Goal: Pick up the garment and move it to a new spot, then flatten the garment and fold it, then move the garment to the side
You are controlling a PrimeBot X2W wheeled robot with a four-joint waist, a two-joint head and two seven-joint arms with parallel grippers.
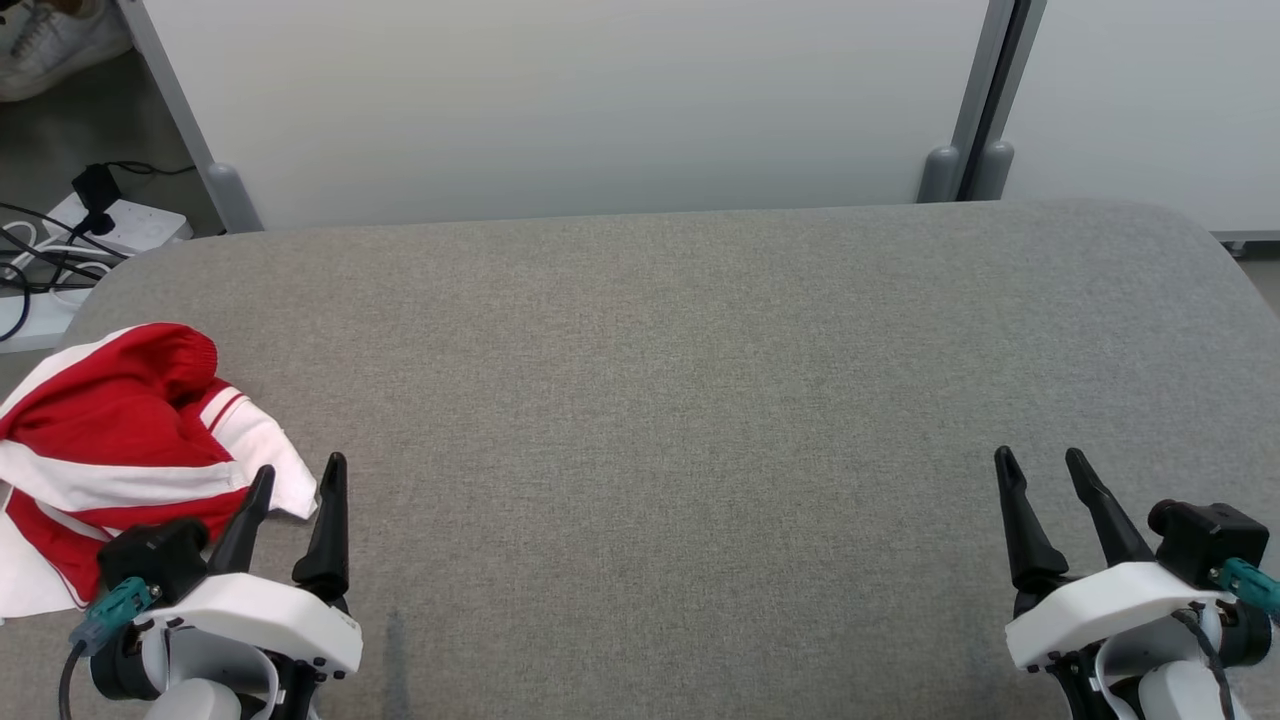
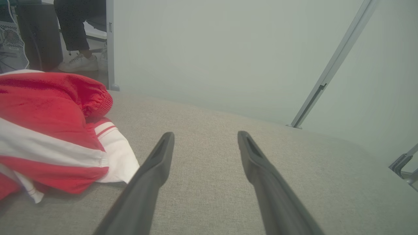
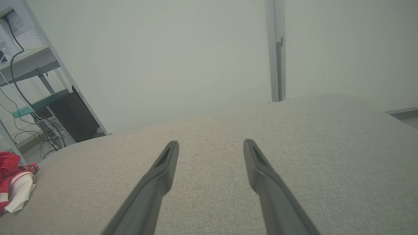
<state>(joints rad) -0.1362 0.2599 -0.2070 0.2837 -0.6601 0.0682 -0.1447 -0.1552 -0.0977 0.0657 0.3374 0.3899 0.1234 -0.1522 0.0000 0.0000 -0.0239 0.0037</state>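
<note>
A red and white garment (image 1: 120, 440) lies crumpled at the near left corner of the grey fabric table (image 1: 680, 400). My left gripper (image 1: 300, 475) stands open just right of it, the left fingertip close to the garment's white edge, nothing between the fingers. In the left wrist view the garment (image 2: 49, 130) lies left of the open left gripper (image 2: 205, 135). My right gripper (image 1: 1040, 462) is open at the near right, far from the cloth. The right wrist view has the open right gripper (image 3: 210, 143) over bare table, with the garment (image 3: 14, 182) at its far left edge.
Pale partition panels (image 1: 600, 100) with grey posts stand behind the table. A power strip and cables (image 1: 90, 225) lie on the floor at the back left, near a person's white shoe (image 1: 50, 40). A person's legs (image 2: 76, 36) are in the left wrist view.
</note>
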